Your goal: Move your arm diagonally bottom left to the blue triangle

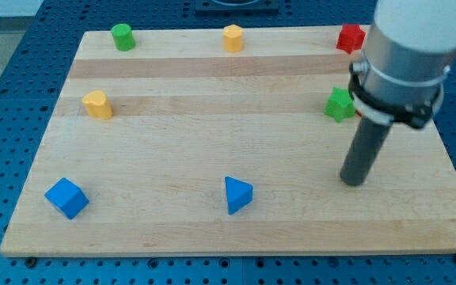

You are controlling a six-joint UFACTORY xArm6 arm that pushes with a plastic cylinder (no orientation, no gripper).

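The blue triangle (237,195) lies on the wooden board (212,142) near the view's bottom centre. My tip (354,181) rests on the board at the view's right, level with and a little above the triangle, well to its right. The rod rises from it to the arm's pale body at the view's top right. Nothing touches the tip.
A blue cube (66,198) sits at the bottom left. A yellow block (96,104) is at the left, a green cylinder (122,36) at the top left, an orange block (233,37) at the top centre. A red block (350,37) and a green star (339,104) lie beside the arm.
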